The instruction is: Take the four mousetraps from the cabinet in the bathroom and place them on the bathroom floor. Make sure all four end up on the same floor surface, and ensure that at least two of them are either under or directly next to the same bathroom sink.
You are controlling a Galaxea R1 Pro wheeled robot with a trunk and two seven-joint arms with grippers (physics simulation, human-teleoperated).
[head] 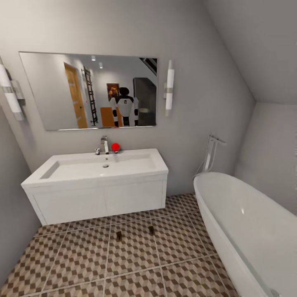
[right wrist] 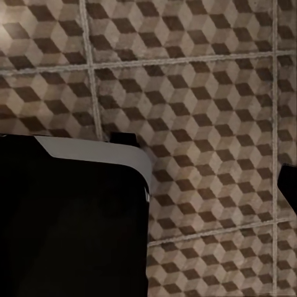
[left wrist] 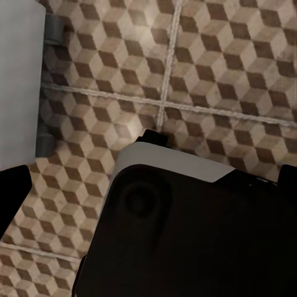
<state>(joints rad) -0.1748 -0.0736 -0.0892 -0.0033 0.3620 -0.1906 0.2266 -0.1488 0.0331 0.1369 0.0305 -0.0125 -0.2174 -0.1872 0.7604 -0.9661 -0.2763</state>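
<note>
Two small dark mousetraps lie on the cube-patterned bathroom floor (head: 136,264) in front of the white wall-hung bathroom sink (head: 99,194): one (head: 119,236) under its middle front, the other (head: 151,230) a little to the right. They lie about a tile's width apart. The cabinet is in view. My left gripper (left wrist: 154,179) hangs open over bare tiles beside my own dark base, a black finger (left wrist: 12,192) at the frame edge. My right gripper (right wrist: 148,176) is open too, over tiles, with one finger (right wrist: 288,185) showing; nothing is held.
A white oval bathtub (head: 247,231) takes up the right side, with a chrome floor tap (head: 212,152) behind it. Above the sink hang a mirror (head: 88,90) reflecting the robot and two wall lights. A red round thing (head: 115,147) sits by the chrome faucet (head: 105,145). A grey wall closes the left.
</note>
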